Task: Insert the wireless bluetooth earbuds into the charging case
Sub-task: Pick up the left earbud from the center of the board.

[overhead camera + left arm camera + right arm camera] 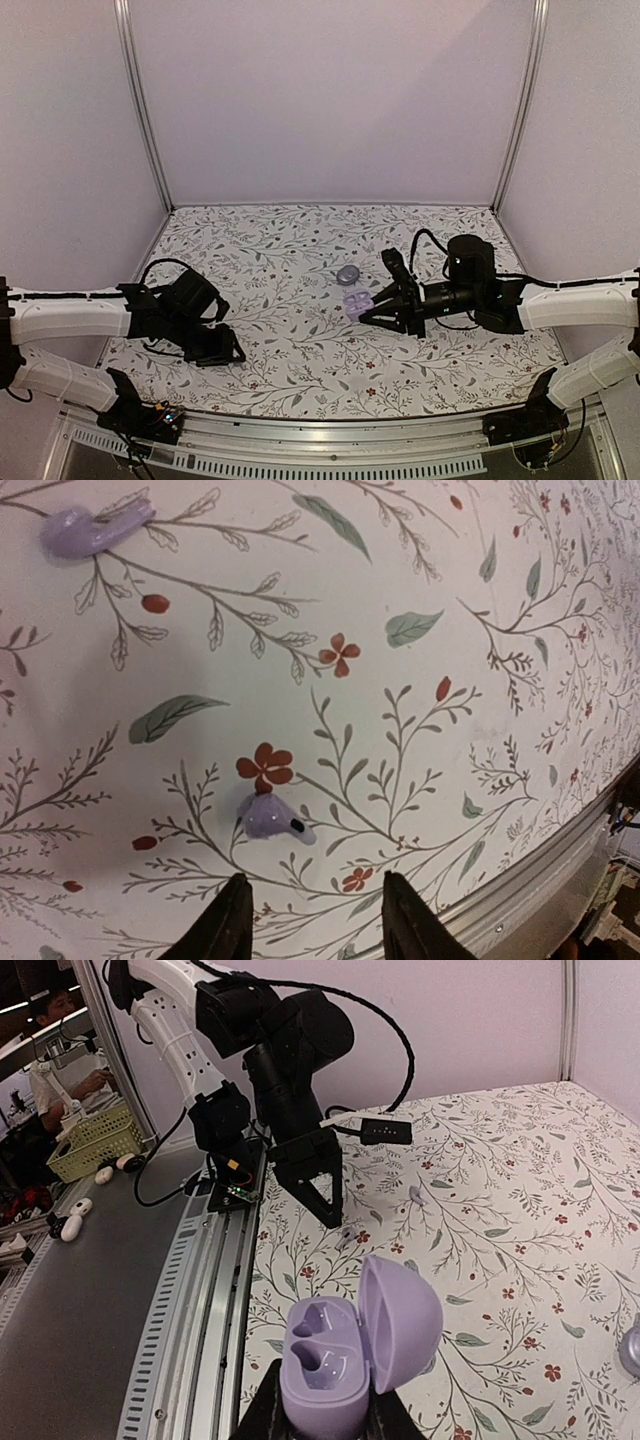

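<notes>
A flowered cloth (pixel 300 250) covers the table, with one arm reaching in from each side. From the cloth's centre, my right gripper (pixel 378 308) sits at about 3 o'clock and my left gripper (pixel 225 352) at about 8 o'clock, well apart.

The right gripper is clenched on the base of the charging case (pixel 357 304). It holds the case upright with the lid swung back, and both moulded sockets are bare. The left gripper hangs low over the cloth with its jaws spread and nothing between them.

In the left wrist view, the near earbud (pixel 270 817) lies on the cloth just ahead of the fingertips. It sits at about 11 o'clock from the gap, nearer the left finger than the right. The far earbud (pixel 90 528) lies well off at 10 o'clock.

My worry is that off-centre line. I judge one finger could meet the rounded bud first and flick it aside, or the tips could snag the cloth. A skewed pinch would also leave the bud badly turned for its socket
</notes>
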Tool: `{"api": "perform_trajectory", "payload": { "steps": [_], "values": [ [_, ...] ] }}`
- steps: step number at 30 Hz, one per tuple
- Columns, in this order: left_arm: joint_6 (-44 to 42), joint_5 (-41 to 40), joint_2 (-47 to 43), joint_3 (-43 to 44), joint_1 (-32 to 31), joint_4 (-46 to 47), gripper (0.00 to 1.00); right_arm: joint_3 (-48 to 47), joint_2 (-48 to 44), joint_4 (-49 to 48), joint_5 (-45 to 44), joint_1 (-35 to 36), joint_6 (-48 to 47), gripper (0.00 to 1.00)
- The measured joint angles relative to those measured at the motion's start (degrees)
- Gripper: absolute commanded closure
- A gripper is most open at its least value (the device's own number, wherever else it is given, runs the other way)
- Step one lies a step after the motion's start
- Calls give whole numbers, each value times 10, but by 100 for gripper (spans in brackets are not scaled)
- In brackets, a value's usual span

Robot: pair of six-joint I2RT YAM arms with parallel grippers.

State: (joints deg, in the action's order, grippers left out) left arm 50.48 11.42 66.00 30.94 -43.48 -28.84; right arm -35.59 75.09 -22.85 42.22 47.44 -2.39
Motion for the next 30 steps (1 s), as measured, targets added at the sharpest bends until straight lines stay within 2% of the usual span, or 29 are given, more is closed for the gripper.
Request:
{"api": "perform_trajectory", "payload": {
  "steps": [12,19,26,30],
  "values": [
    [20,-19,81,-5,-36,42,62,0,3,14,-3,0,0,100],
    [9,-36,113,15,-37,60,61,0,3,19,-4,0,0,100],
    [-14,-38,156,43,-37,85,63,0,3,22,-6,0,0,100],
    [-31,-39,158,49,-38,72,59,0,3,24,-8,0,0,100]
  ]
}}
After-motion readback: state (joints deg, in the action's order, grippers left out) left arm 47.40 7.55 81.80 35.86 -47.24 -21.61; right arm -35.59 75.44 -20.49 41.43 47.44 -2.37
